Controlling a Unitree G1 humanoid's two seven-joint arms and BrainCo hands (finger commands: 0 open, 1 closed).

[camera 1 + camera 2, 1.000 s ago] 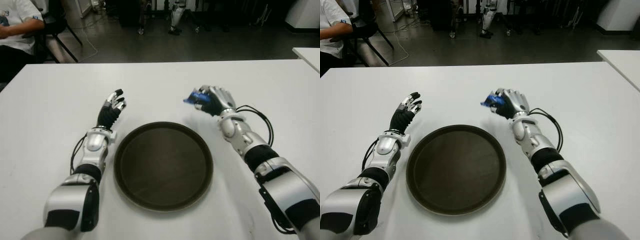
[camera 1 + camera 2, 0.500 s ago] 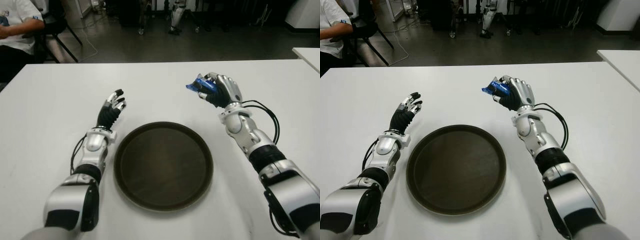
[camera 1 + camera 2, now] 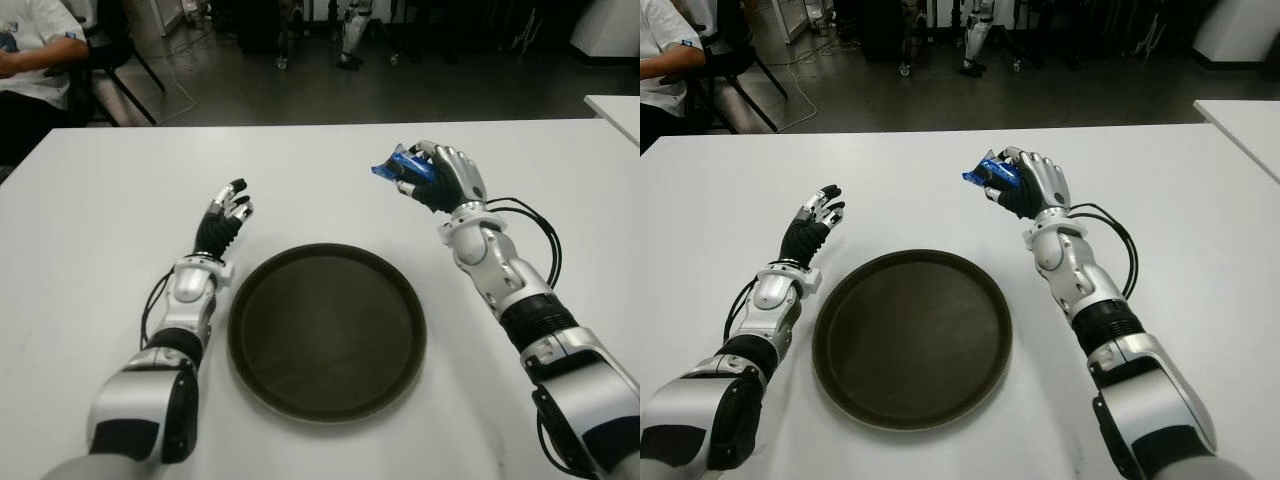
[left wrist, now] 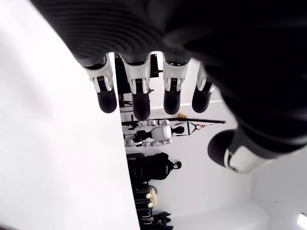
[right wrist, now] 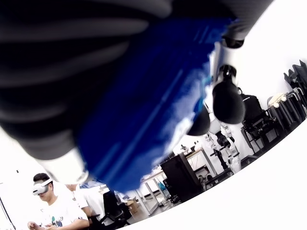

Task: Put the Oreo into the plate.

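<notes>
- From the head camera I see my right hand raised above the white worktop, beyond the far right edge of the plate, with its fingers curled around the Oreo.
- The Oreo is a blue packet; its end pokes out of the fist toward my left, and it is clear of the plate.
- My right wrist view fills up with that blue wrapper pressed between dark fingers, which confirms the grasp; the eye views only show the packet's tip.
- That same wrist view also catches a person in a white shirt wearing a headset, far off behind the worktop.
- My left hand shows just left of the plate's far left rim, idle.
- In the left wrist view its fingertips hang loosely extended with nothing between them; the eye views show little more than its outline.
- The plate is a round dark tray, sitting between my two forearms with nothing on it.
</notes>
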